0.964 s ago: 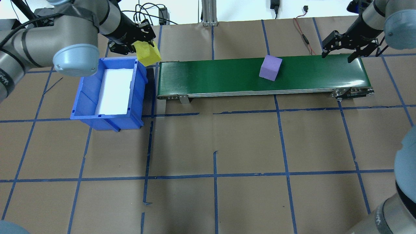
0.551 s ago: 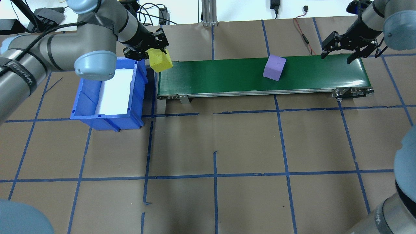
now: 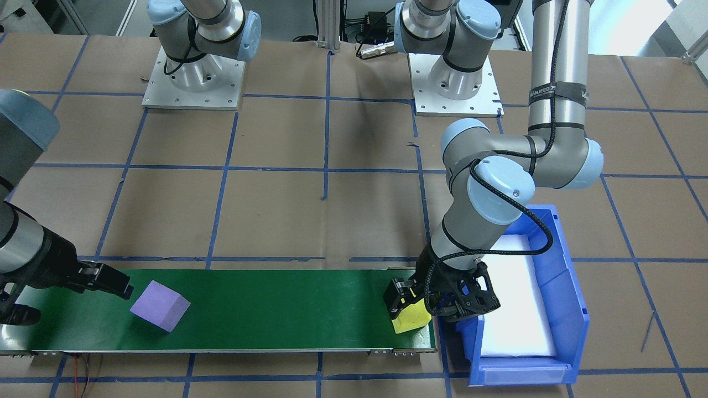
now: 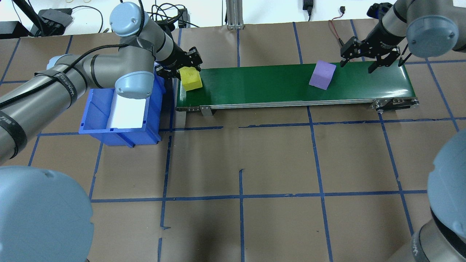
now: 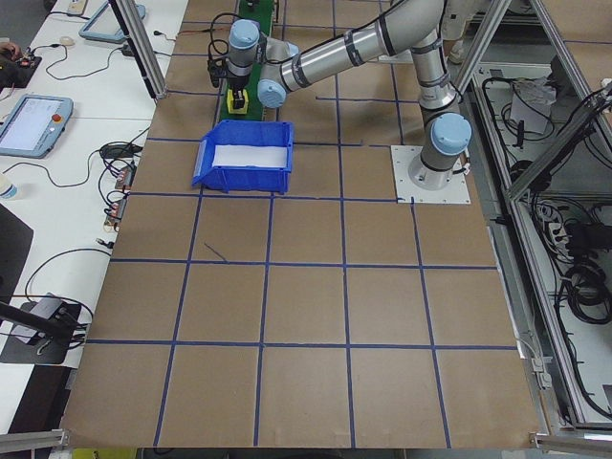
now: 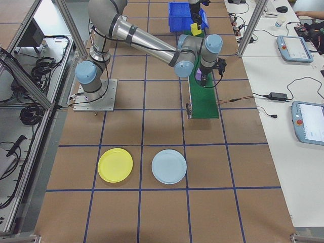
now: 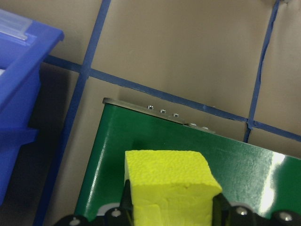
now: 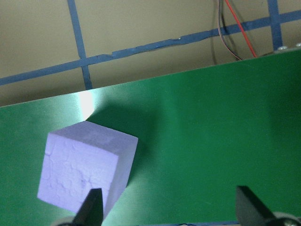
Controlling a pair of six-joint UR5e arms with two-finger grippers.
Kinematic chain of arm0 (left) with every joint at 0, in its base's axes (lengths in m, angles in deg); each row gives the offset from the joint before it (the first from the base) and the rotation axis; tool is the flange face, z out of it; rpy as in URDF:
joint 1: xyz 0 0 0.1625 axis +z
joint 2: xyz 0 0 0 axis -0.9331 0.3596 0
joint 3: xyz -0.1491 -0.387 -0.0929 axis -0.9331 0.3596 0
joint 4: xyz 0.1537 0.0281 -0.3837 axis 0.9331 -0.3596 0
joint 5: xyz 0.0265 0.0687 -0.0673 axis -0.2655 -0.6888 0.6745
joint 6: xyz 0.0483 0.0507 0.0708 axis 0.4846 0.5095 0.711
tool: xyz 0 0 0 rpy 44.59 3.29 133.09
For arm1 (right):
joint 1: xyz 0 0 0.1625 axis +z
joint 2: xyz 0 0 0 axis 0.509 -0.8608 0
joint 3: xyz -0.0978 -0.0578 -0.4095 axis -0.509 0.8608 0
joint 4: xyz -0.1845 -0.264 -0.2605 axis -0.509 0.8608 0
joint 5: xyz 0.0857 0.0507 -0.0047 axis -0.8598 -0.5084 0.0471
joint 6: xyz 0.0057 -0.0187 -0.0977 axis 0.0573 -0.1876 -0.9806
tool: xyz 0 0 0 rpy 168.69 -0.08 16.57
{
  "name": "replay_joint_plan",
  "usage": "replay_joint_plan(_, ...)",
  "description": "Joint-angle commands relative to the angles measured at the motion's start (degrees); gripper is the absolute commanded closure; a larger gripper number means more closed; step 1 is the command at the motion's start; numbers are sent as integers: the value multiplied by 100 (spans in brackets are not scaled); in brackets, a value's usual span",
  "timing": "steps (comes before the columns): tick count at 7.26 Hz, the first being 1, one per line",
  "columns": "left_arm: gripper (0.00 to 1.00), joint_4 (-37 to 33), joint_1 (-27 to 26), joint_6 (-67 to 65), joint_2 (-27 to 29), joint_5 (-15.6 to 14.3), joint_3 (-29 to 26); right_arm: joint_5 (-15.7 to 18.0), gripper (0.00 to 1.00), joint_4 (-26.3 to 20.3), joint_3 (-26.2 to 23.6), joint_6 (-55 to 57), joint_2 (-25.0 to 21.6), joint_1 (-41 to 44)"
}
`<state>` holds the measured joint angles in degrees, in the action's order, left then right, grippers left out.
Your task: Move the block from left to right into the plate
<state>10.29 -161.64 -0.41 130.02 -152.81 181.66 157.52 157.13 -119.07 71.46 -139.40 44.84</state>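
Observation:
My left gripper [image 4: 189, 72] is shut on a yellow block [image 4: 191, 79] at the left end of the green conveyor belt [image 4: 262, 83]; the block [image 7: 171, 188] sits low over the belt, between the fingers. A purple block [image 4: 322, 74] lies on the belt toward its right end. My right gripper [image 4: 357, 67] hangs open just right of it, and in the right wrist view one fingertip [image 8: 91, 209] overlaps the purple block [image 8: 84, 172]. The yellow plate [image 6: 115, 165] lies on the table far from the belt, seen only in the exterior right view.
A blue bin [image 4: 120, 134] with a white liner stands against the belt's left end, under my left arm. A light blue plate [image 6: 169, 166] lies beside the yellow one. Cables run along the table's far edge behind the belt.
My left arm carried the yellow block from above the bin's corner rightward and down onto the belt's left end. The purple block travelled right along the belt. My right gripper shifted left toward it.

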Motion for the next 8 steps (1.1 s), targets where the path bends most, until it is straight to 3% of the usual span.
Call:
replay_joint_plan(1,0,-663,8,49,-407,-512,-116,-194,0,201,32,570,74,216)
replay_joint_plan(2,0,-1113,17,67,-801,-673,-117,-239,0,210,33,521,109,261)
replay_joint_plan(5,0,-1756,210,1125,-1856,-684,6,136,0,420,-20,485,389,244)
replay_joint_plan(6,0,-2716,489,1853,-2303,-710,6,382,5,430,-37,494,416,244)
replay_joint_plan(7,0,-3509,840,2643,-2682,-736,-2,437,16,439,15,538,408,235)
replay_joint_plan(8,0,-4047,1000,2721,-2842,-841,-29,446,45,560,-28,512,416,209)
